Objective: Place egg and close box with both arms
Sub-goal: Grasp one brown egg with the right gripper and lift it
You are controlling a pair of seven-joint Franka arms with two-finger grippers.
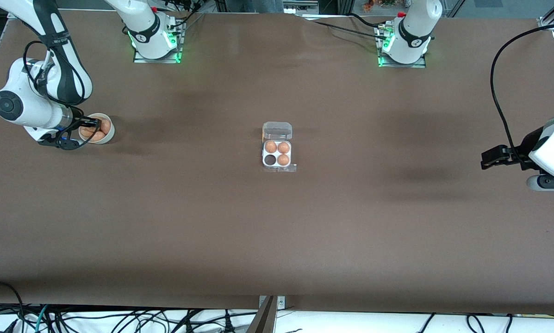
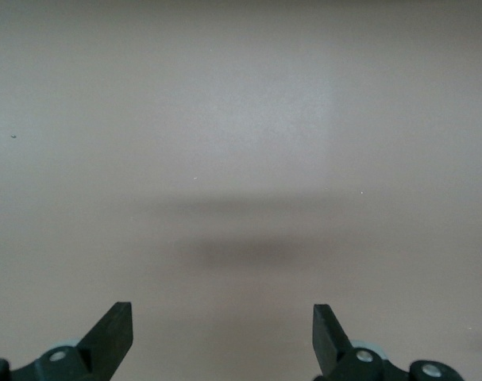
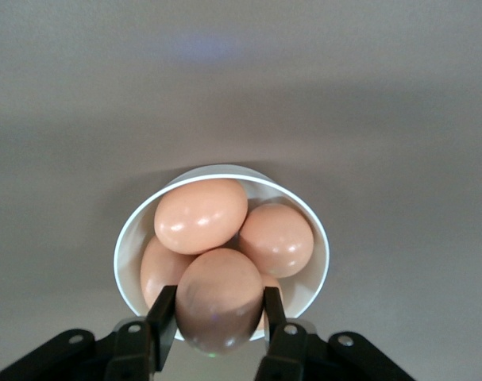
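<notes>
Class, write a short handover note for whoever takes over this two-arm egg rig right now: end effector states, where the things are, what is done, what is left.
Right end effector: shut on an egg, in the white bowl at the right arm's end of the table.
Left end effector: open, empty, waiting over bare table at the left arm's end.
Box: mid-table, lid open, three cells filled; the empty cell is in the row nearer the front camera.
Done: egg gripped.
Left: lift it, place it in the empty cell, close the lid with both arms.

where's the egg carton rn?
The egg carton sits mid-table in the front view, lid open, three eggs in it, well apart from the white bowl at the right arm's end.
</notes>
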